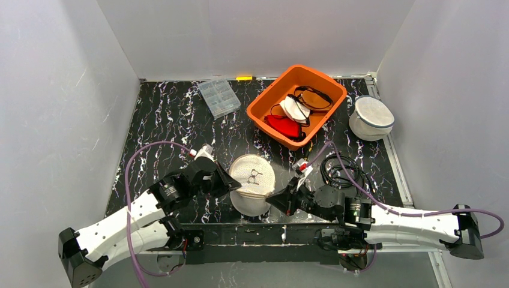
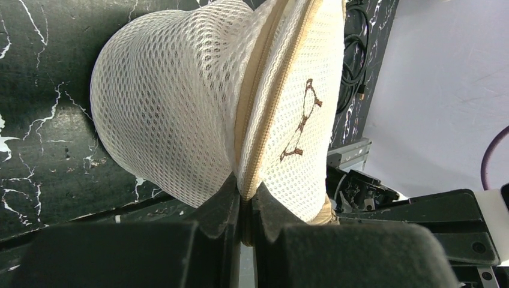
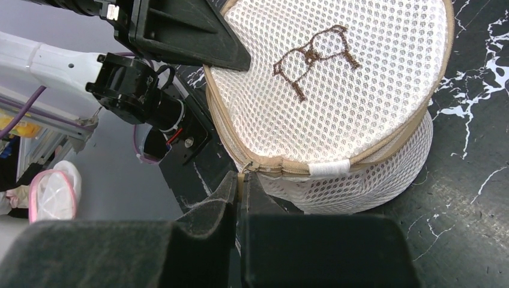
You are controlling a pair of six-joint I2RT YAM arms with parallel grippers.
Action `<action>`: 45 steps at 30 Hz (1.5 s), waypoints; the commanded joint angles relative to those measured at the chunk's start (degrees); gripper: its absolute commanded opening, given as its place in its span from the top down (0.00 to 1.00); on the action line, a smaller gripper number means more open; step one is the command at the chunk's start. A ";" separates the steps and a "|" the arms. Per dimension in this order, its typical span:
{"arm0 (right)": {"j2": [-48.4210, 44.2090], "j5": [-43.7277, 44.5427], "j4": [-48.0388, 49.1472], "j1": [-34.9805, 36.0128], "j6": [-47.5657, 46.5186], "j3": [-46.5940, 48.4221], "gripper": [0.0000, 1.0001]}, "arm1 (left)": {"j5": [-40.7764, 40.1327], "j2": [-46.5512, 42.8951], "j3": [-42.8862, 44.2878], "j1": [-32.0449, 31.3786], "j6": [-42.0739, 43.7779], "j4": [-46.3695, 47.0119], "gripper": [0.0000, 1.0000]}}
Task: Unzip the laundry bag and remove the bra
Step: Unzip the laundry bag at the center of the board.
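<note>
The laundry bag [image 1: 253, 174] is a round white mesh pouch with a beige zipper round its rim and a brown stitched emblem on top. It sits tilted on the black marble table between my two grippers. My left gripper [image 1: 231, 183] is shut on the bag's zipper seam [image 2: 252, 114], with the seam pinched between its fingertips [image 2: 227, 201]. My right gripper [image 1: 274, 200] is shut on the beige zipper pull [image 3: 240, 176] at the near rim of the laundry bag [image 3: 336, 78]. The zipper looks closed. The bra is hidden inside.
An orange bin [image 1: 269, 90] holding red, white and black garments stands at the back right. A second mesh bag [image 1: 371, 118] lies right of it. A clear compartment box [image 1: 219, 97] sits at the back, and a coiled black cable [image 1: 342, 171] lies near my right arm.
</note>
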 commanded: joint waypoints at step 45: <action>-6.29 12.18 5.42 0.32 32.45 -6.95 0.24 | -2.76 -7.60 -8.47 1.17 -4.13 9.41 1.00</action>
